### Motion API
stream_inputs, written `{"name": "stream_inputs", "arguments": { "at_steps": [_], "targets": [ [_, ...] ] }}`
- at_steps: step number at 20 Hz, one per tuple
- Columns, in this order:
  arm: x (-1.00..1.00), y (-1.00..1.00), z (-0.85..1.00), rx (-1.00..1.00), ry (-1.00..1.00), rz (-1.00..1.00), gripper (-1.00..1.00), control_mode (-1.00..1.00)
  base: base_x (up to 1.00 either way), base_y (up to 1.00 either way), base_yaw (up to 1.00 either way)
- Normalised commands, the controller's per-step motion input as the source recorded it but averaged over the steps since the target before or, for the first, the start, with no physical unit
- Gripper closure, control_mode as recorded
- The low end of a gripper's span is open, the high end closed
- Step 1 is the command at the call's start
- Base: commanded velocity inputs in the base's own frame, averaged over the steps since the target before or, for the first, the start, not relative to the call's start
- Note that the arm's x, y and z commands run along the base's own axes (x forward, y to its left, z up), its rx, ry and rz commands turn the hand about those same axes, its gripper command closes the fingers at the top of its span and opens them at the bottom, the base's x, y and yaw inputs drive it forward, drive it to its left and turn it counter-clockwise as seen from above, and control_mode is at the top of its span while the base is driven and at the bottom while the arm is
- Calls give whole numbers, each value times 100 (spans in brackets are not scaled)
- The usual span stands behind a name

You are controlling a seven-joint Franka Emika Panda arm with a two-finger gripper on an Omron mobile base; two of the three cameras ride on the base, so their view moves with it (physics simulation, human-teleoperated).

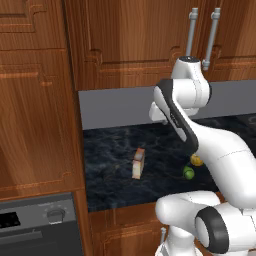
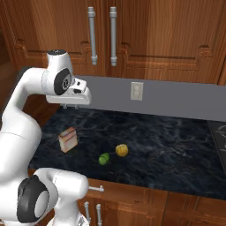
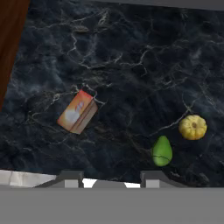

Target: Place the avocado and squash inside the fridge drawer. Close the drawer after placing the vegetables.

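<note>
On the dark marble counter lies the green avocado [image 1: 188, 173] [image 2: 104, 159] [image 3: 162, 151], close to the front edge. The yellow squash [image 1: 196, 160] [image 2: 122, 150] [image 3: 193, 127] sits just beside it, slightly farther back. My gripper [image 2: 70, 106] [image 3: 111, 179] hangs high above the counter's left part, pointing down, open, with nothing between its fingers. Both vegetables lie to its right, well apart from it. The fridge drawer is out of view.
A tan carton with a red top [image 1: 138, 163] [image 2: 67, 139] [image 3: 78, 111] stands on the counter [image 2: 167, 141], left of the vegetables. Wooden cabinets with metal handles [image 2: 92, 35] hang above; a wall outlet [image 2: 137, 91] sits on the grey backsplash. An oven [image 1: 35, 220] is at lower left.
</note>
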Motion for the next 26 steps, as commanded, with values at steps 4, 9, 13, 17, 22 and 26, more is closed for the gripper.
{"name": "stream_inputs", "arguments": {
  "at_steps": [4, 9, 13, 17, 22, 26],
  "targets": [
    [-25, 3, 0, 0, -1, 0, -100, -100, 0, 0, 0],
    [-19, 3, -58, 4, 0, 4, -100, -100, 0, 0, 0],
    [-64, -90, -100, 14, 0, -13, -100, -100, 0, 0, 0],
    [-59, -91, -89, 10, 3, -27, -100, -100, 0, 0, 0],
    [-3, -50, -77, 1, 22, -18, -100, -100, 0, 0, 0],
    [45, -16, -58, 0, 24, -3, -100, -100, 0, 0, 0]
  ]
}}
